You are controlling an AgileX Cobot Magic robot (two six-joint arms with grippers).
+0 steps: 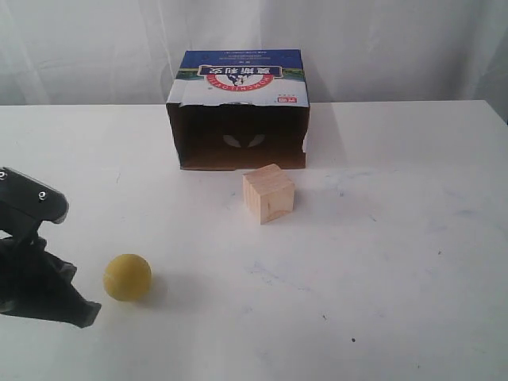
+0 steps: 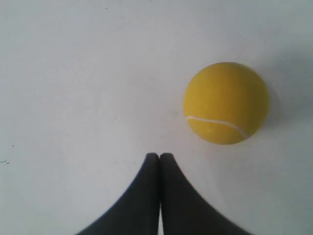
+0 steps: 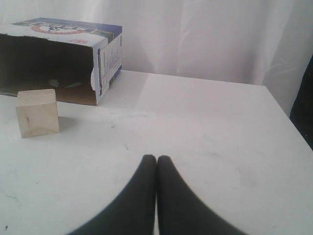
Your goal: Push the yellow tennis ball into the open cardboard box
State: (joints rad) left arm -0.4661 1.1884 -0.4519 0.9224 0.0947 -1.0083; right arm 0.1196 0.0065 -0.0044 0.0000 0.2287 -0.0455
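Observation:
The yellow tennis ball [image 1: 127, 277] [image 2: 226, 103] rests on the white table near the front left. My left gripper [image 1: 83, 312] [image 2: 159, 155] is shut and empty, low over the table just left of the ball with a small gap between them. The open cardboard box [image 1: 238, 111] [image 3: 58, 58] lies on its side at the back centre, its dark opening facing the front. My right gripper [image 3: 156, 158] is shut with nothing in it, over bare table to the right; it does not show in the exterior view.
A pale wooden cube [image 1: 269, 193] [image 3: 37, 112] stands just in front of the box's opening, towards its right side. The white table [image 1: 397, 238] ends at a white curtain behind. The table's right edge [image 3: 288, 132] shows in the right wrist view.

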